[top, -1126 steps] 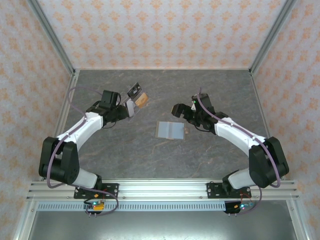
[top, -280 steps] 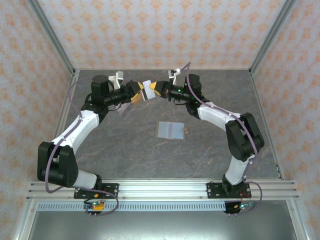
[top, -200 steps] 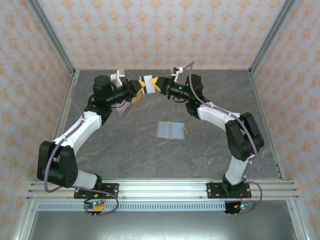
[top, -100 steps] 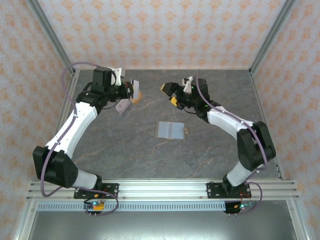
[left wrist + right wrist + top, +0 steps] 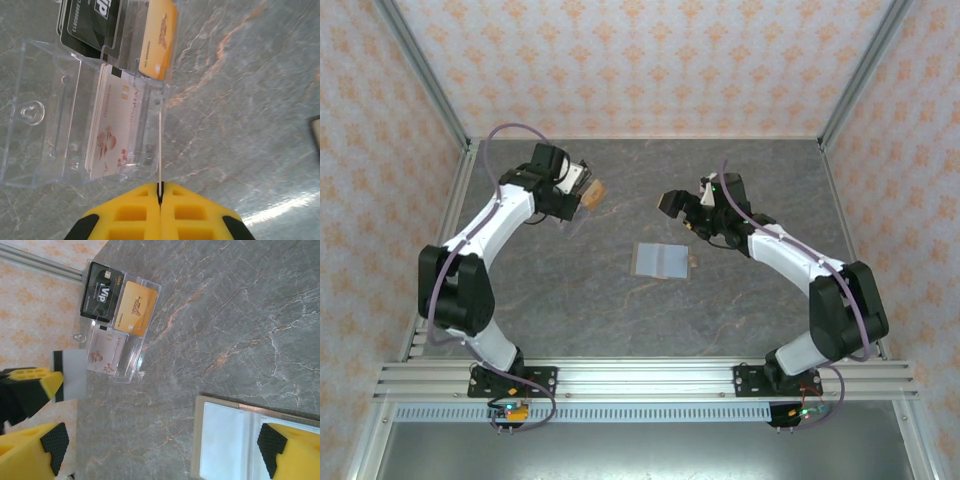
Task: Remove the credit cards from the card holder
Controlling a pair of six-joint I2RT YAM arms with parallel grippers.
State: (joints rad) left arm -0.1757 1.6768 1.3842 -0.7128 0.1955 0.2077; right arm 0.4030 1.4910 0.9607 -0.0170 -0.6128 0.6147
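A grey marbled table (image 5: 620, 310) with thin orange and white veins takes up the middle, with a soft glare (image 5: 285, 210) on its surface. The far wall (image 5: 640, 60), left wall (image 5: 360, 170) and right wall (image 5: 920, 170) carry pale wallpaper with orange flowers. Slanting metal posts (image 5: 420, 70) stand at the far corners, and a ribbed aluminium rail (image 5: 640, 378) runs along the near edge

Grey marbled table (image 5: 620, 310) — open card holder (image 5: 661, 260) mid-table, clear card tray (image 5: 45, 140) back left.
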